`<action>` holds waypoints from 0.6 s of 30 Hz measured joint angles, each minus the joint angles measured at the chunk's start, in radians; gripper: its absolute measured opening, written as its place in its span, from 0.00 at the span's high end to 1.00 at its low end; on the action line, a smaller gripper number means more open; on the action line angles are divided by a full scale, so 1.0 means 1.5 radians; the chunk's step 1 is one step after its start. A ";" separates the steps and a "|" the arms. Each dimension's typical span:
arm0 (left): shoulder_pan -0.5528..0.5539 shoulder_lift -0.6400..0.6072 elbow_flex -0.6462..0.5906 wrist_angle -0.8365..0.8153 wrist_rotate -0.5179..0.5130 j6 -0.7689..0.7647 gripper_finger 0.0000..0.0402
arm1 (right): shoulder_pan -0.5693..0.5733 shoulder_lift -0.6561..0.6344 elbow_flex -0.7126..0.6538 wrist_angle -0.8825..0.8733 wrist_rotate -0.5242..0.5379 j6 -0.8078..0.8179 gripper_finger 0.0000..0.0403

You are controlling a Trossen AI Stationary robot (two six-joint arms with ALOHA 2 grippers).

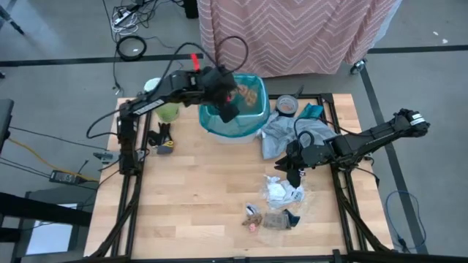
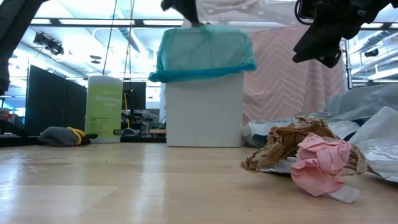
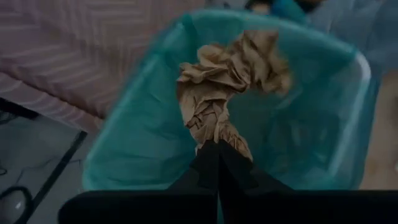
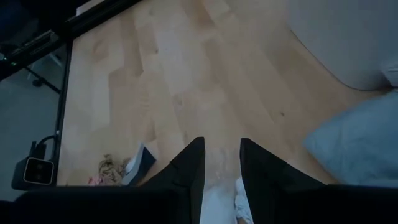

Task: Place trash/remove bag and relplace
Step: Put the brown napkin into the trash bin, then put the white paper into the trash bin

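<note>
Left gripper (image 3: 217,155) clamped on crumpled brown paper (image 3: 230,81), over teal bag (image 1: 232,120) at table's 12 o'clock; grip seen in wrist view only. Right gripper (image 4: 221,165) parted, empty, above trash (image 1: 281,204) at 4 o'clock.

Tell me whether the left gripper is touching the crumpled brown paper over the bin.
Touching. The left wrist view shows the left gripper shut on the brown paper, held above the teal bag.

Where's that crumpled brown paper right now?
The crumpled brown paper hangs pinched in the left gripper, just above the teal-lined white bin at the table's far edge.
</note>
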 joint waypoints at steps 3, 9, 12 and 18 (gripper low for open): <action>0.012 0.022 0.000 -0.023 0.010 0.015 0.99 | 0.000 0.000 0.000 0.001 0.000 -0.003 0.77; 0.027 0.032 0.000 -0.007 0.049 0.023 0.98 | 0.000 0.000 0.000 0.005 0.000 0.002 0.77; 0.030 0.032 0.000 -0.006 0.055 0.036 0.94 | 0.000 0.000 0.000 0.006 0.004 0.002 0.77; 0.033 0.030 0.000 -0.007 0.105 0.046 0.80 | 0.000 0.000 0.000 0.006 0.005 0.002 0.77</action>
